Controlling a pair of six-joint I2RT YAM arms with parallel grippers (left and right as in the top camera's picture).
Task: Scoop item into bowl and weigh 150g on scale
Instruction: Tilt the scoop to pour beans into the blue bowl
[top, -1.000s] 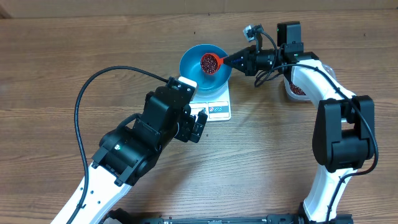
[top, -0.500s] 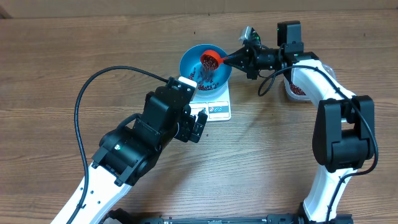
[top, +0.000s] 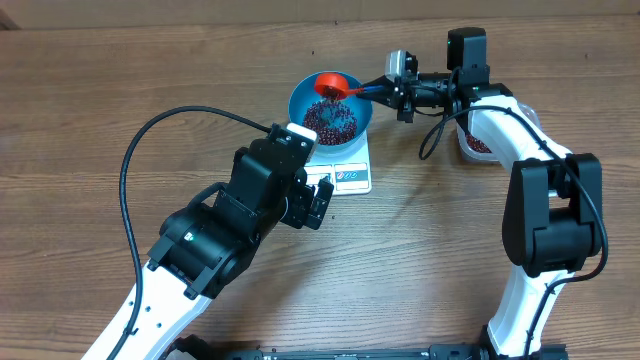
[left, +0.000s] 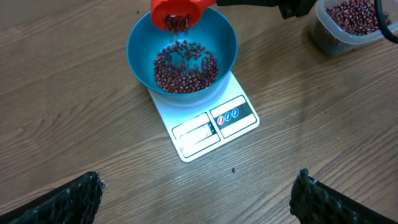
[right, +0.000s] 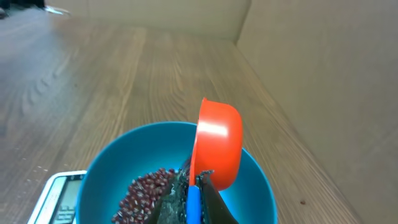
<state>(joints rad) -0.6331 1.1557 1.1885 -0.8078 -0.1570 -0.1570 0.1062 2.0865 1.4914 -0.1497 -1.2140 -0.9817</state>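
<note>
The blue bowl (top: 298, 98) stands on the white scale (top: 348, 177). Dark red beans (top: 330, 120) heap in its bottom. My right gripper (top: 385, 90) is shut on the blue handle of a red scoop (top: 333, 84), which is tipped on its side over the bowl's far rim. In the left wrist view beans (left: 185, 65) fall from the scoop (left: 177, 9) into the bowl (left: 140, 37). The right wrist view shows the scoop (right: 217, 143) turned sideways above the beans (right: 146, 186). My left gripper (left: 199, 199) hangs open over bare wood in front of the scale (left: 211, 127).
A clear tub (top: 478, 145) holding more beans sits right of the scale, under the right arm. One stray bean (left: 234, 170) lies on the wood in front of the scale. A cardboard wall runs along the table's far edge.
The scoop was level and full over the bowl; it has rolled onto its side and its beans have spilled into the bowl. The left arm has not moved.
</note>
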